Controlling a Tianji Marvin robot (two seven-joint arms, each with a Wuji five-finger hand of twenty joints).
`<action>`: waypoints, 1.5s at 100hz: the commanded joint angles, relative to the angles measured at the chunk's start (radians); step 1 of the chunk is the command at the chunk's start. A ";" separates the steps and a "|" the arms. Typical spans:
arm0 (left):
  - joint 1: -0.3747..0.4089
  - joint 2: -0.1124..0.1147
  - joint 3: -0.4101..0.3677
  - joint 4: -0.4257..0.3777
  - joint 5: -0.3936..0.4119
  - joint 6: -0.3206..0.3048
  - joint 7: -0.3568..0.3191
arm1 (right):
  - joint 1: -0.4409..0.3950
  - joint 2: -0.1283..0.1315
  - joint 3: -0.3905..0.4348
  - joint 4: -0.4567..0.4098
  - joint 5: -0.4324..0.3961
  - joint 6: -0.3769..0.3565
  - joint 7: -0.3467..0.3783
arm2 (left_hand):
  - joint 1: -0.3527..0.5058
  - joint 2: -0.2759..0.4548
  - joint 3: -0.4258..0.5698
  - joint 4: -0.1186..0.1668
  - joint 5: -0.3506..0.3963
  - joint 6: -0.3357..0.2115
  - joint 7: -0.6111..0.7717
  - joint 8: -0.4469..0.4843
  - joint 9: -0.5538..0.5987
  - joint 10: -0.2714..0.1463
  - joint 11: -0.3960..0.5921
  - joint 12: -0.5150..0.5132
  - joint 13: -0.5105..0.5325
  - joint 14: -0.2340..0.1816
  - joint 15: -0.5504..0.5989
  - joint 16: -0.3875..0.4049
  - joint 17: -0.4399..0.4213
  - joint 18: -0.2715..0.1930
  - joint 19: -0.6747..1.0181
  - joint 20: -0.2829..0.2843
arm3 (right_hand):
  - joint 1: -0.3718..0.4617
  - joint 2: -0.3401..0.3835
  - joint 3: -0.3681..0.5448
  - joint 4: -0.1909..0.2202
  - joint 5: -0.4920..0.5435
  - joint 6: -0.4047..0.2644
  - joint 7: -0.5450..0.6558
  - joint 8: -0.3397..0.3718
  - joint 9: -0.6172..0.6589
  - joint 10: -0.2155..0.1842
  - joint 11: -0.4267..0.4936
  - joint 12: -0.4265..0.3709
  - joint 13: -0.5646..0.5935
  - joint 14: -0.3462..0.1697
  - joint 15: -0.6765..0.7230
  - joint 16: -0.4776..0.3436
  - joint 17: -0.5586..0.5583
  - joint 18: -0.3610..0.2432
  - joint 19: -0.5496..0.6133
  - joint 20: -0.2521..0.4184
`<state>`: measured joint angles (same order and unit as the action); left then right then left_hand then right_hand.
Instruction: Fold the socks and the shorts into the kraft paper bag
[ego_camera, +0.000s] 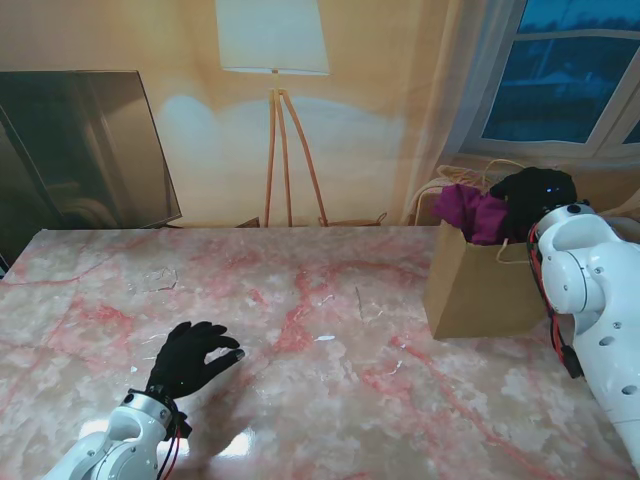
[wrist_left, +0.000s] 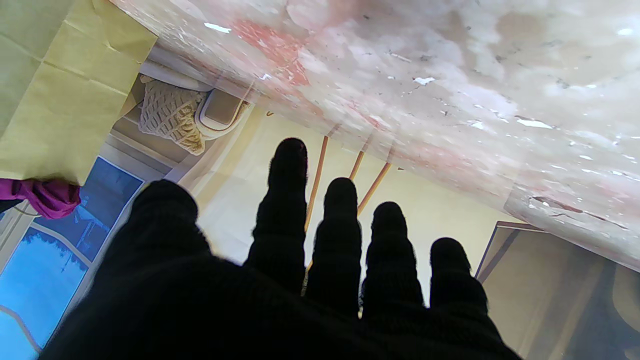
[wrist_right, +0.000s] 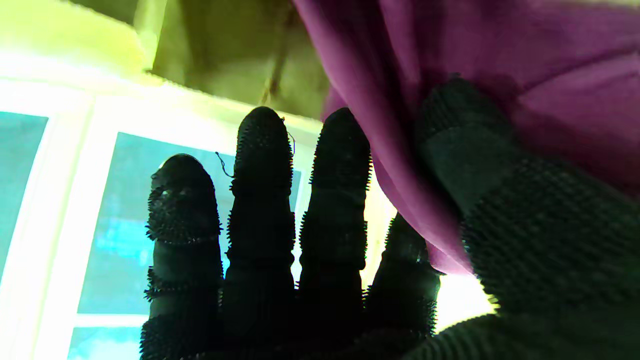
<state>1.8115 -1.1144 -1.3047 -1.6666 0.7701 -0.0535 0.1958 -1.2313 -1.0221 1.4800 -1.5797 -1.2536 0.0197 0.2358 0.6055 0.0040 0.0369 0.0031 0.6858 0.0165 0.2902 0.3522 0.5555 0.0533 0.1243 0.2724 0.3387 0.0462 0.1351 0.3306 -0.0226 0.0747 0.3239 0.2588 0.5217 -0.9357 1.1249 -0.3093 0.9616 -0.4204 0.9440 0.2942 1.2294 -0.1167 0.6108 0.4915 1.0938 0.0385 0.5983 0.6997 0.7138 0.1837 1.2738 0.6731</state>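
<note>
- The left hand (ego_camera: 190, 358) rests low over the pink marbled desk (ego_camera: 330, 340), palm turned sideways, its black-gloved fingers (wrist_left: 287, 200) spread apart and holding nothing; only bare desk lies ahead of the fingertips.
- The left forearm rises from the near left corner, with the wrist bent slightly toward the middle of the desk.
- The right hand (ego_camera: 535, 195) hangs over the open mouth of the kraft paper bag (ego_camera: 480, 285), which stands upright at the far right of the desk.
- The purple shorts (ego_camera: 470, 212) bulge out of the bag's top, just beside the right hand.
- In the right wrist view, the thumb (wrist_right: 460, 145) presses against the purple cloth while the other four fingers stand straight and apart, beside the fabric.
- I cannot tell whether that hand grips the shorts.
</note>
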 joint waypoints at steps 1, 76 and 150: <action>0.001 0.001 0.002 -0.006 -0.003 0.001 -0.002 | 0.000 0.002 -0.015 0.010 -0.010 -0.003 0.012 | 0.007 0.024 0.007 0.032 -0.021 -0.012 -0.001 -0.004 -0.045 0.020 -0.021 -0.002 -0.039 -0.029 -0.018 -0.010 -0.018 -0.004 -0.013 0.016 | 0.035 -0.021 0.025 -0.041 0.057 -0.025 0.073 -0.008 0.057 -0.021 -0.011 -0.013 0.037 -0.015 0.025 -0.001 0.006 -0.004 0.042 0.005; 0.019 0.005 -0.018 -0.029 0.026 -0.013 -0.001 | -0.047 0.008 0.058 -0.116 -0.030 -0.028 0.174 | 0.011 0.018 0.014 0.033 -0.013 -0.020 0.012 0.001 -0.045 0.021 -0.018 -0.001 -0.041 -0.030 -0.016 -0.007 -0.017 0.017 -0.032 0.025 | -0.339 0.420 -0.258 0.184 0.036 0.152 -0.218 0.156 -0.139 0.047 -0.050 -0.065 -0.115 0.049 -0.095 -0.033 -0.167 0.026 -0.120 -0.009; 0.010 0.005 -0.002 -0.033 0.016 -0.003 -0.011 | -0.090 0.001 0.105 -0.118 -0.075 -0.033 0.015 | 0.009 0.019 0.017 0.032 -0.013 -0.024 0.016 0.001 -0.046 0.021 -0.020 0.000 -0.042 -0.032 -0.019 -0.007 -0.021 0.018 -0.050 0.031 | -0.131 0.206 -0.120 0.019 -0.043 0.035 0.020 0.011 -0.139 0.017 -0.024 -0.052 -0.075 0.015 -0.081 -0.039 -0.132 0.027 -0.093 -0.007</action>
<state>1.8199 -1.1092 -1.3049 -1.6947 0.7901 -0.0568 0.1844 -1.3164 -1.0247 1.5856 -1.6950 -1.3413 -0.0141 0.2548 0.6055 0.0040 0.0369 0.0032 0.6858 0.0037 0.2902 0.3522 0.5355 0.0536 0.1185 0.2724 0.3099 0.0446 0.1351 0.3306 -0.0331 0.0885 0.2888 0.2797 0.3363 -0.6915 0.9464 -0.2472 0.9224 -0.3419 0.8745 0.3412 1.0656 -0.0809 0.5586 0.4159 0.9887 0.0623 0.5129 0.6680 0.5715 0.1845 1.1625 0.6664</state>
